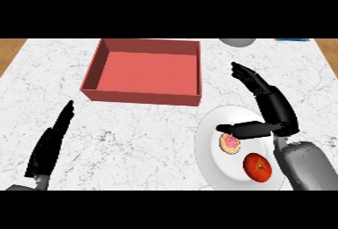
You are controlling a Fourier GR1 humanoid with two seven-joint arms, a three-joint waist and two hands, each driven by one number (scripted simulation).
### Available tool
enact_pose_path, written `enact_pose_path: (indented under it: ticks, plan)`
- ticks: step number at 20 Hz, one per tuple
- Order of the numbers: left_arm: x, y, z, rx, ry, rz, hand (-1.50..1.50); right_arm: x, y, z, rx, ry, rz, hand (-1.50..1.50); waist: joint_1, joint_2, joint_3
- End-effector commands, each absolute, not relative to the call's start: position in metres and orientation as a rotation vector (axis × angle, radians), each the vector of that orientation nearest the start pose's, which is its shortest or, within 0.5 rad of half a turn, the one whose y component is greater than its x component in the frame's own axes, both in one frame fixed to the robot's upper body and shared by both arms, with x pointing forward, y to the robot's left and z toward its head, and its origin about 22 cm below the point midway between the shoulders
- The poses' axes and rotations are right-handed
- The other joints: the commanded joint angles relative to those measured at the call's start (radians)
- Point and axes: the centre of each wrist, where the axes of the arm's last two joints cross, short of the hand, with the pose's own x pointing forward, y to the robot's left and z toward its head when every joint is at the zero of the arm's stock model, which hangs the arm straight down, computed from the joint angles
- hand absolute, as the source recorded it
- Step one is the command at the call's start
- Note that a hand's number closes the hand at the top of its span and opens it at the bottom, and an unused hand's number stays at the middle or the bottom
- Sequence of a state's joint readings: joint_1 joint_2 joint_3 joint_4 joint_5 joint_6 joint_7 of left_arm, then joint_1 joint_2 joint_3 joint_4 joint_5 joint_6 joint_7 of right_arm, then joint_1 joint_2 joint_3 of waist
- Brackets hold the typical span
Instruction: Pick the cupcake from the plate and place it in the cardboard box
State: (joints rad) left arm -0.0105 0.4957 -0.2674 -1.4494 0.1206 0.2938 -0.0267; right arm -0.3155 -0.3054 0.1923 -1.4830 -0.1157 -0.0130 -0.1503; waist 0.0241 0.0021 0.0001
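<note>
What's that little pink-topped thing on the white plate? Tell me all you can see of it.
The cupcake is small and round, seen from above: a tan rim around pink speckled icing. It sits upright on the white plate, left of centre, apart from the red tomato. The right hand hovers beside it, thumb reaching its upper edge; contact is unclear.

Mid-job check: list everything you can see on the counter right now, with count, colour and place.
cardboard box: one, red, open, far left-centre of counter
plate: one, white, near right
cupcake: one, pink-topped, on the plate, by the right thumb
tomato: one, red, on the plate's near part
grey object: one, top edge, cut off
blue object: one, top right edge, cut off
counter: one, white marble
left hand: black, open, resting near left
right hand: black, open, over the plate
</note>
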Motion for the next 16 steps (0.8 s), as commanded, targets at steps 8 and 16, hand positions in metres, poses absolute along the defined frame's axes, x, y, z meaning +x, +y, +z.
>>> enact_pose_path:
  ticks: [8,16]
  plan:
    - [0.235,0.293,0.004,0.38,-1.443,-0.203,0.0,0.323,-0.274,0.086,-0.094,-1.845,0.863,-1.5,-0.017,-0.005,-0.001]
    - [0.241,0.278,0.005,0.382,-1.454,-0.226,0.0,0.334,-0.277,0.151,-0.243,-1.462,1.425,-1.5,-0.013,-0.004,-0.002]
